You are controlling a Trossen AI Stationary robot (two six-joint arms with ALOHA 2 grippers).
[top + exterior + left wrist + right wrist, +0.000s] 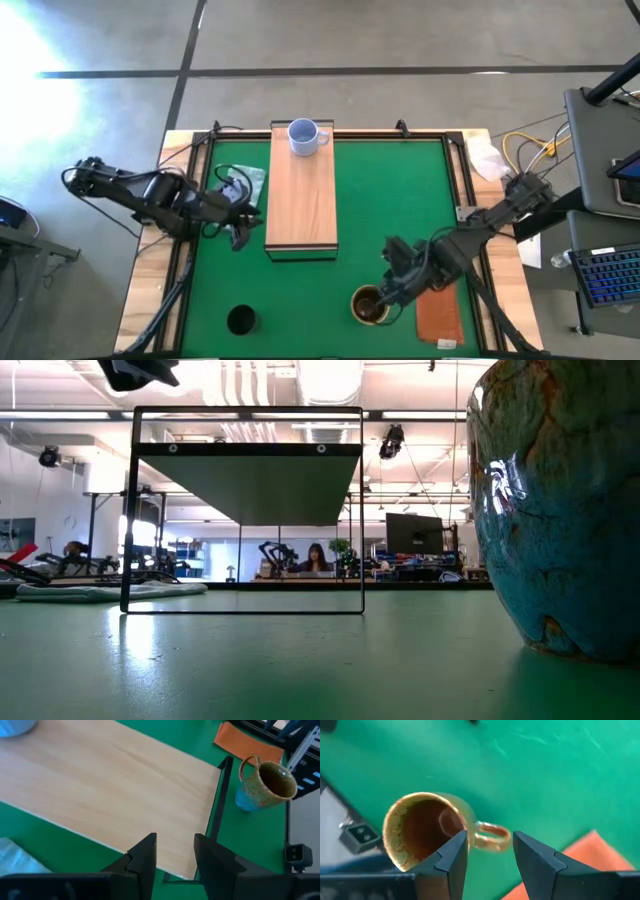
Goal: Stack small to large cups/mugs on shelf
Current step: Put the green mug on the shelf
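The light-wood shelf point(300, 195) stands mid-table, with the pale blue-white mug point(305, 137) upright on its far end. The brown mug point(368, 305) stands upright on the green mat near the front right; in the right wrist view point(427, 830) its inside is dark and its handle point(492, 837) shows. The small black cup point(241, 320) stands at the front left. My right gripper point(490, 852) is open just above the brown mug, with a finger on either side of the handle, touching nothing. My left gripper point(172, 855) is open and empty beside the shelf's left side.
A flat reddish-brown mat point(440, 315) lies right of the brown mug at the front right corner. A folded pale cloth point(250, 180) lies left of the shelf near my left gripper. The shelf's dark frame point(250, 510) is open underneath. Cables and a keyboard lie beyond the table's right edge.
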